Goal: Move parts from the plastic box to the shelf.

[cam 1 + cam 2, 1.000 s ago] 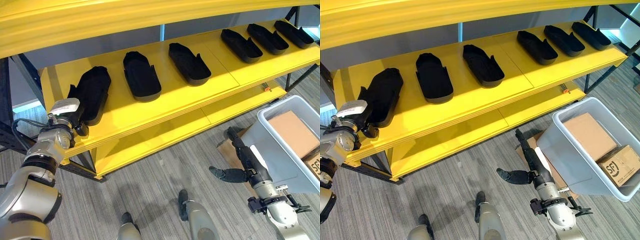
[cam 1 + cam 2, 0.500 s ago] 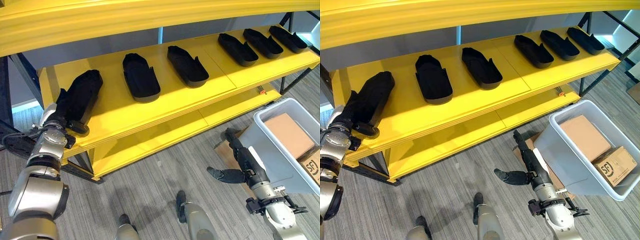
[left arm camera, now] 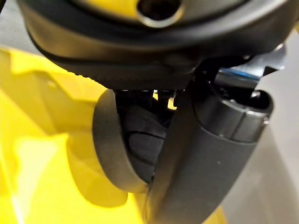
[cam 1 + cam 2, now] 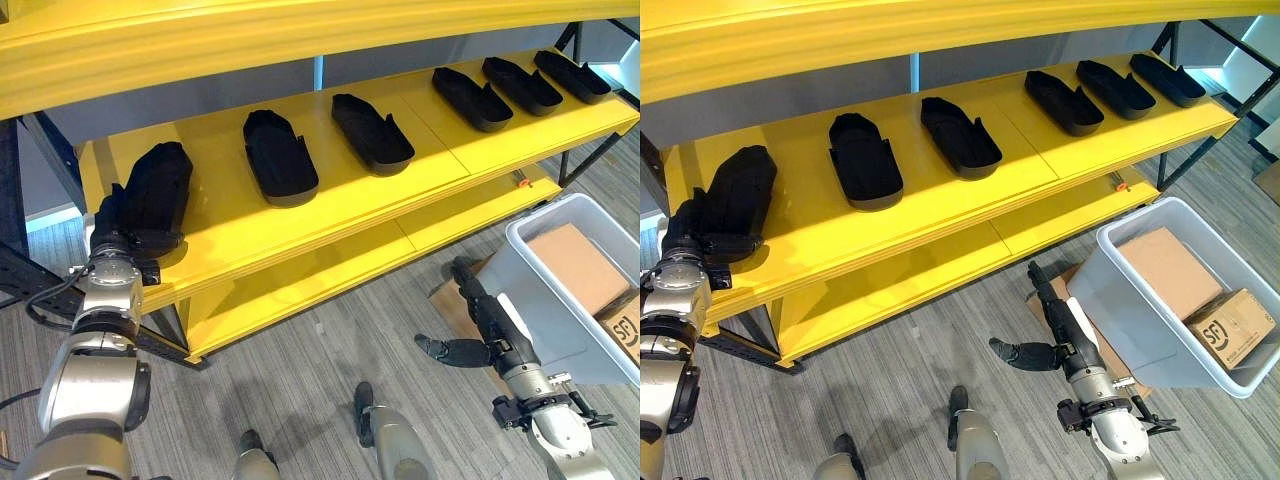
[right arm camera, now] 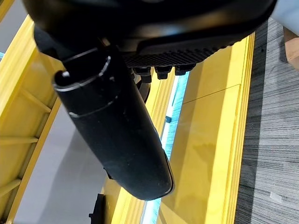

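Note:
A long black moulded part (image 4: pixel 160 190) lies on the yellow shelf (image 4: pixel 330 215) at its left end. My left hand (image 4: pixel 112 222) grips the part's near end at the shelf's front edge. In the left wrist view my thumb (image 3: pixel 205 158) lies against the part's rounded end (image 3: pixel 138 147). My right hand (image 4: pixel 488 318) hangs open above the floor, fingers straight and thumb out, beside the grey plastic box (image 4: pixel 545 300). The box stands at the lower right and holds cardboard cartons (image 4: pixel 580 265).
Several more black parts lie in a row along the same shelf, among them ones at the middle (image 4: pixel 280 155) and far right (image 4: pixel 572 75). A lower yellow shelf board (image 4: pixel 300 280) sits beneath. Flattened cardboard (image 4: pixel 455 300) lies on the floor by the box.
My left hand has turned at the wrist, so its white thumb cover is hidden, and it has slid the part a little to the left. The right hand has stayed put.

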